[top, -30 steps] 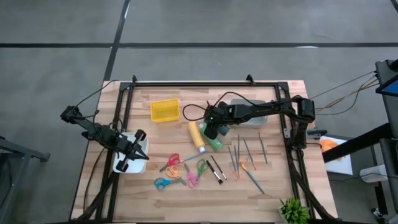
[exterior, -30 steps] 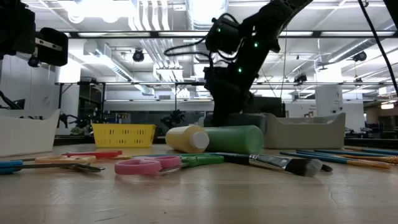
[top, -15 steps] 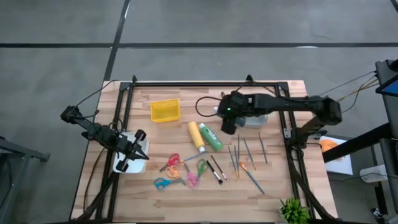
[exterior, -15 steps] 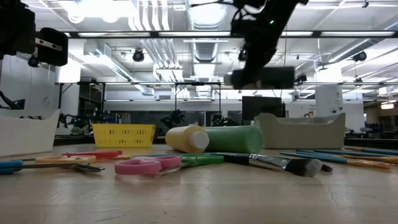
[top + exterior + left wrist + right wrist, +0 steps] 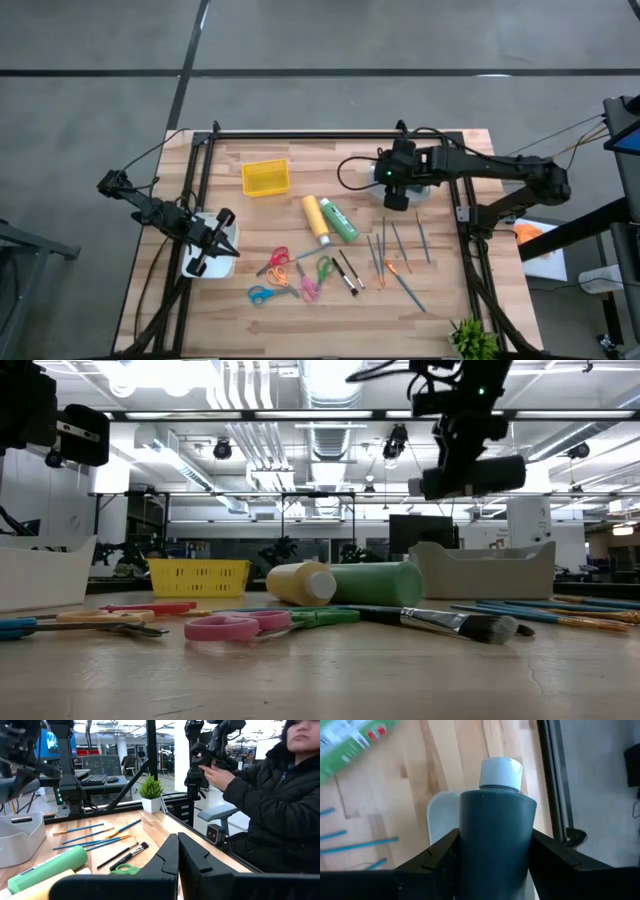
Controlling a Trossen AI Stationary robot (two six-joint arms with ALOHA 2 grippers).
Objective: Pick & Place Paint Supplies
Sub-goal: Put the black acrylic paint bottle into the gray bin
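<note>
My right gripper (image 5: 398, 192) is shut on a dark green paint bottle (image 5: 497, 835) with a white cap (image 5: 500, 770), held high over the grey bin (image 5: 422, 187) at the table's far right. A yellow bottle (image 5: 314, 216) and a lighter green bottle (image 5: 341, 223) lie on their sides next to each other mid-table. Thin brushes and pens (image 5: 392, 252) lie flat near the right side. My left gripper (image 5: 215, 245) waits shut above the white bin (image 5: 200, 262) at the left. My right gripper pinches the dark green bottle's body (image 5: 470, 845) between its two fingers (image 5: 437, 857), one on each side, coming from above. The bottle is lifted clear and lies about level in the hold (image 5: 475, 475), above the grey bin (image 5: 490, 568).
A yellow basket (image 5: 265, 177) stands at the far left of the middle. Several scissors (image 5: 290, 275) lie near the front. A small plant (image 5: 472, 338) sits at the near right corner. Black frame rails (image 5: 460, 215) edge the table. A person (image 5: 270, 805) sits beyond the table.
My right gripper has risen from beside the yellow and green bottles, carrying the dark green bottle up clear of the table. It has moved toward the table's right edge and now hangs over the grey bin. The other two bottles have stayed in place.
</note>
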